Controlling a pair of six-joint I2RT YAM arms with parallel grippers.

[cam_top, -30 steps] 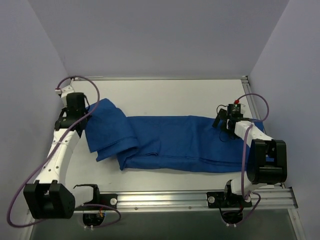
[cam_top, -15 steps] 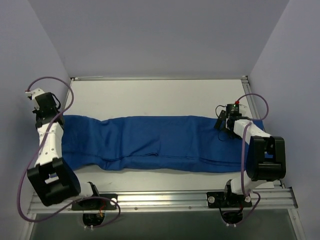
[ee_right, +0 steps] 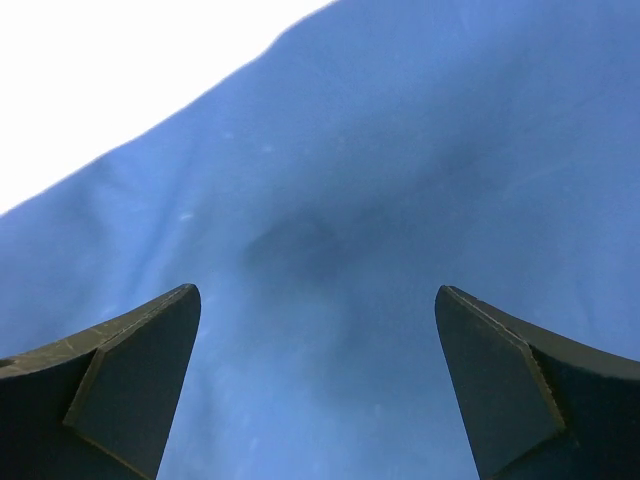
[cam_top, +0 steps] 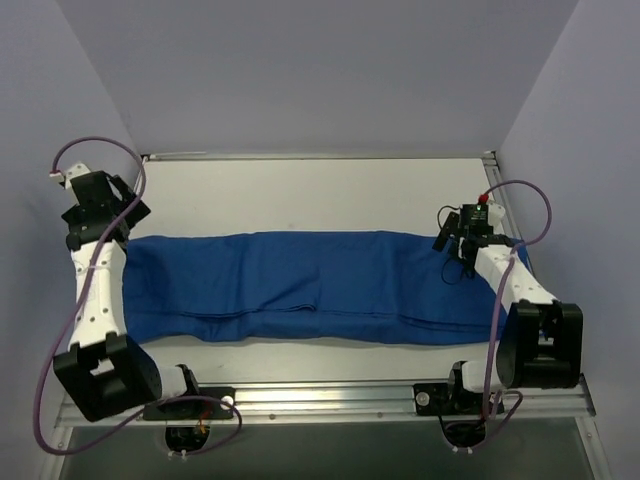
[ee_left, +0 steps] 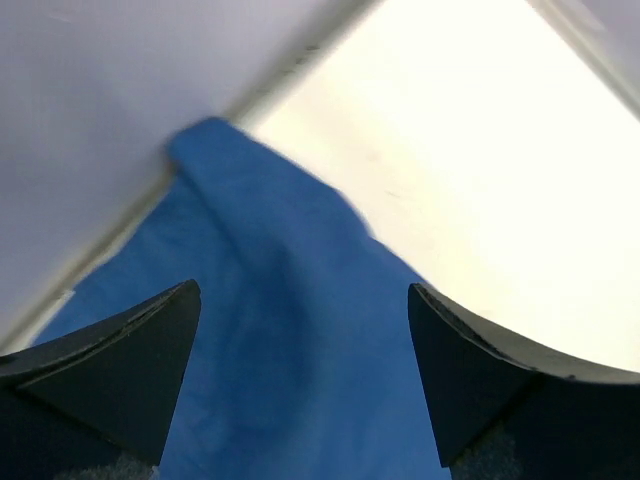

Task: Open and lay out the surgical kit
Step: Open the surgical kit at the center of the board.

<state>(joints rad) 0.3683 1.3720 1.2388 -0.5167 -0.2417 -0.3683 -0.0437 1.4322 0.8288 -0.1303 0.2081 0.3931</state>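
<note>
The surgical kit shows only as its blue cloth wrap (cam_top: 320,285), spread in a long band across the white table from left wall to right edge; whatever lies inside is hidden. My left gripper (cam_top: 128,216) hovers open over the wrap's far left corner, nothing between its fingers. In the left wrist view that gripper (ee_left: 302,290) has the blue cloth (ee_left: 260,330) below it, by the wall's foot. My right gripper (cam_top: 447,244) stands open above the wrap's right end. In the right wrist view it (ee_right: 317,291) holds nothing, with smooth blue cloth (ee_right: 330,200) beneath.
Lavender walls close in on the left (cam_top: 60,120) and right (cam_top: 590,120). Bare white table (cam_top: 320,195) lies behind the cloth. A metal rail (cam_top: 330,398) with the arm bases runs along the near edge.
The left arm swung out leftward, drawing the folded left flap flat toward the wall, then its gripper opened and let the cloth go. The right arm shifted only slightly.
</note>
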